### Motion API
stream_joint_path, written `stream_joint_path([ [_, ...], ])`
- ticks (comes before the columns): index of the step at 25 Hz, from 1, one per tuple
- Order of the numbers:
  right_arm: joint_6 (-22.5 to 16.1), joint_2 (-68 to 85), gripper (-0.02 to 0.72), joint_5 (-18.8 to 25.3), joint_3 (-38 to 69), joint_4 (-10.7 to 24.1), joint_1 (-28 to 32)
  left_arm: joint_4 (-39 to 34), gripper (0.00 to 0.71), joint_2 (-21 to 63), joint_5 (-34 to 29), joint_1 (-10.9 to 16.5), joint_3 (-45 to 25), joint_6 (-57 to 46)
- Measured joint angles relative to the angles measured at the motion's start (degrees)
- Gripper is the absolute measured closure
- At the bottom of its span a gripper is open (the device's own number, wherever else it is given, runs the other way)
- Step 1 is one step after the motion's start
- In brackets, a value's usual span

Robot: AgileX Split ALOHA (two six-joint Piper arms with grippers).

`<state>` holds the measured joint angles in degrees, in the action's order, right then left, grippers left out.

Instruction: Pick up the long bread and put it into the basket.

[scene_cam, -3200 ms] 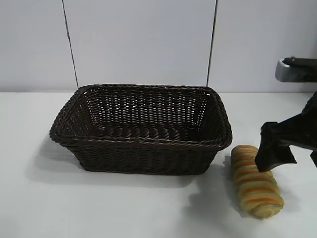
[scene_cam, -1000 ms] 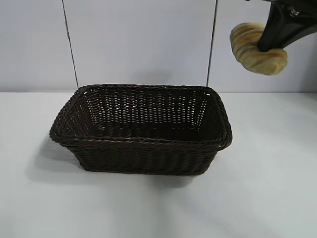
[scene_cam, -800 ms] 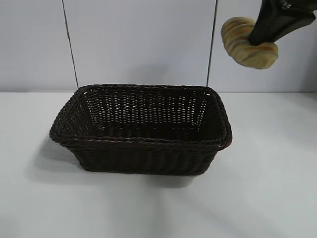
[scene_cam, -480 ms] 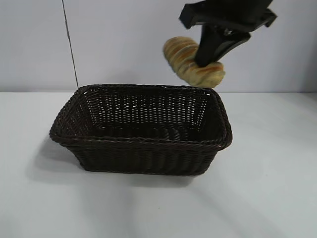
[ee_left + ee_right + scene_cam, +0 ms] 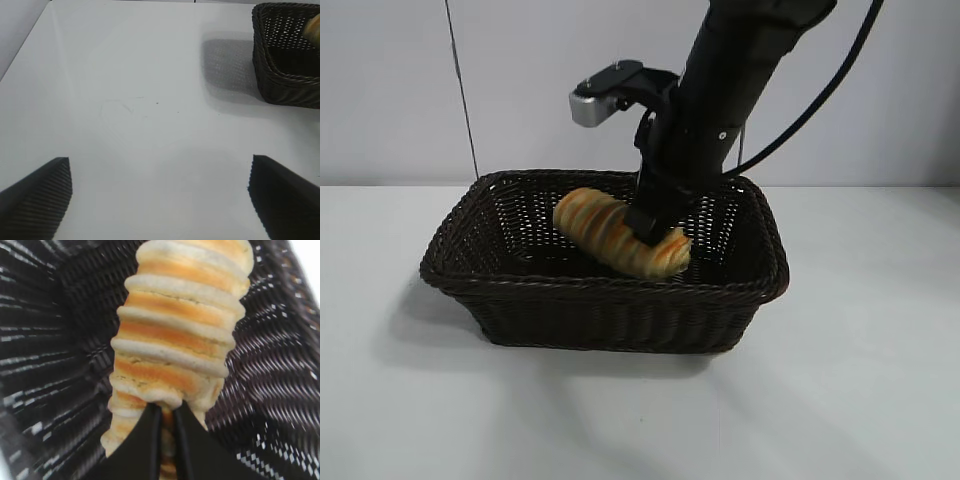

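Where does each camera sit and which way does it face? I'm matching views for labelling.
Exterior: on the robot's side of the table, facing the same way as the arms; shows the basket, the bread inside it, and the right end effector on it.
Left wrist: on the left arm, looking over bare table; open fingers show, basket at the edge.
Right wrist: on the right arm, looking down into the basket; fingers clamp the bread.
Shared: all three show the basket and the bread.

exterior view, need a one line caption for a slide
Right gripper lowers the long bread inside the dark wicker basket on the white table.
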<state>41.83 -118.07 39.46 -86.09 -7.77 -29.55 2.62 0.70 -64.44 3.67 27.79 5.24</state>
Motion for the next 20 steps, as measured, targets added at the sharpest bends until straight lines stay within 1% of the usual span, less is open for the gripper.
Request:
stream_joint_path([
  [4,0.4,1.8,0.221,0.5,0.0,0.1,0.0,0.0,0.019,0.0,0.0,0.0,0.0,0.0],
  [5,0.6,2.4,0.160,0.9,0.0,0.2,0.0,0.0,0.019,0.0,0.0,0.0,0.0,0.0],
  [6,0.9,3.0,0.120,1.4,0.0,0.3,0.0,0.0,0.019,0.0,0.0,0.0,0.0,0.0],
  [9,0.3,5.4,0.067,1.9,0.0,0.4,0.0,0.0,0.019,0.0,0.0,0.0,0.0,0.0],
  [12,-2.9,7.8,0.027,3.4,-1.0,0.6,0.0,0.0,0.019,0.0,0.0,0.0,0.0,0.0],
  [13,-4.5,8.3,0.020,4.4,-1.8,0.7,0.0,0.0,0.019,0.0,0.0,0.0,0.0,0.0],
  [15,-8.1,8.8,0.016,7.0,-4.0,1.0,0.0,0.0,0.019,0.0,0.0,0.0,0.0,0.0],
  [16,-10.5,8.8,0.015,8.7,-5.5,1.2,0.0,0.0,0.019,0.0,0.0,0.0,0.0,0.0],
  [18,-16.7,8.8,0.012,11.1,-8.1,2.6,0.0,0.0,0.019,0.0,0.0,0.0,0.0,0.0],
  [20,-22.7,8.8,0.010,13.2,-11.1,4.8,0.0,0.0,0.019,0.0,0.0,0.0,0.0,0.0],
])
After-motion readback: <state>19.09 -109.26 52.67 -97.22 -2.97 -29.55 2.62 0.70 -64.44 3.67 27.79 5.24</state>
